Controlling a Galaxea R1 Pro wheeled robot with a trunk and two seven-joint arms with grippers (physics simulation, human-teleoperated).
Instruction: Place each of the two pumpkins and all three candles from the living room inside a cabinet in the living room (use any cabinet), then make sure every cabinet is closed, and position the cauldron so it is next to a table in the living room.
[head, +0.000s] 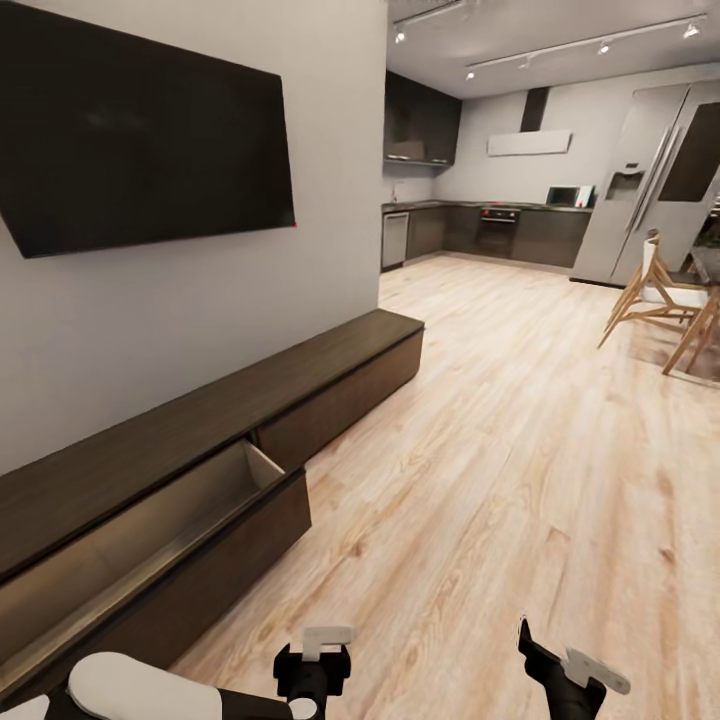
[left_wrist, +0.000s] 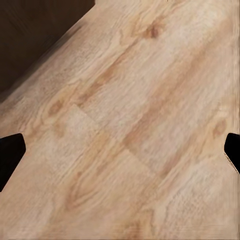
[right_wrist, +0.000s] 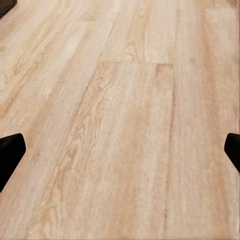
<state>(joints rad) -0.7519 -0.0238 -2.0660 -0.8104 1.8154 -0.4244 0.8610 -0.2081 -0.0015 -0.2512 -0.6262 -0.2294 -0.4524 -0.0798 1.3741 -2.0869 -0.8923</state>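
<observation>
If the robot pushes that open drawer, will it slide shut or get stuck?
The open drawer probably slides straight in: it sits pulled out of the cabinet like a guided front. It looks empty, so likely light. With no handle showing, pushing its flat front should work.

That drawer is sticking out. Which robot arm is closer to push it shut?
Probably the left. The left gripper hangs open and empty nearest the open drawer of the cabinet. The right gripper, also open, sits farther out over the floor.

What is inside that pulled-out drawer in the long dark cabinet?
The cabinet's open drawer shows only bare tan walls. Its floor and near end are hidden behind the drawer front.
</observation>
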